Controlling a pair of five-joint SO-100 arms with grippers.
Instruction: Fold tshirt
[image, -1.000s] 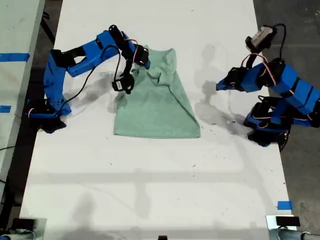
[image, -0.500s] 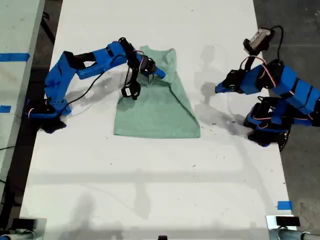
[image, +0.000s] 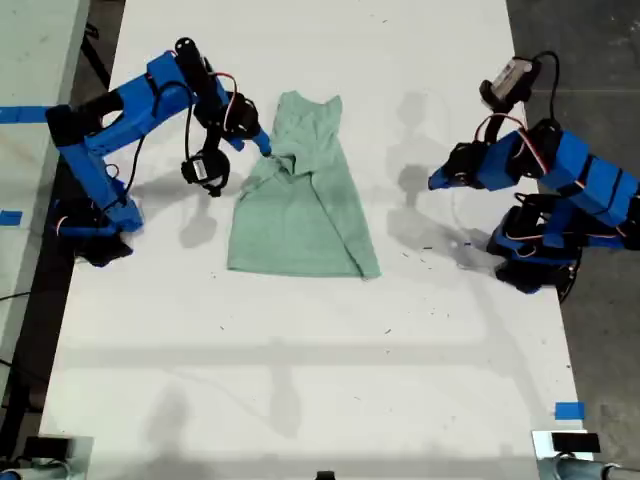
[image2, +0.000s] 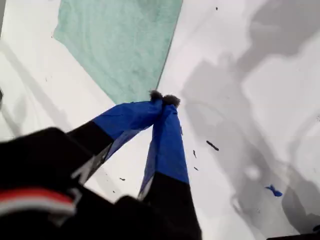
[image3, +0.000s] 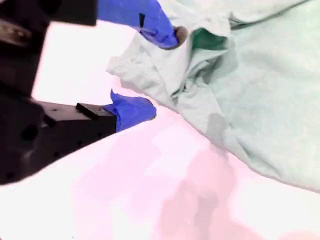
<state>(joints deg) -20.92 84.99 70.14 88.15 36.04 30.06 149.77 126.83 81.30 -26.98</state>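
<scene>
- tshirt (image: 300, 205) partly folded on white desk (image: 300, 380), blue tape (image: 568, 410) near one corner
- second pincer (image3: 160, 75) spread wide at crumpled sleeve
- first pincer (image2: 162, 99) closed, empty, off the cloth

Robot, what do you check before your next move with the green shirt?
1. Pale mint-green cloth t-shirt lies on the white table: ok.
2. My second gripper is open at the bunched cloth by the exterior view's left edge of the shirt, one fingertip touching it: ok.
3. Cloth gripped between its jaws: not ok, nothing pinched.
4. Shirt lying flat: not ok, wrinkled near that gripper.
5. My first gripper is shut, empty, off the shirt over bare table: ok.
6. Fold sides lined up evenly: cannot tell.
</scene>
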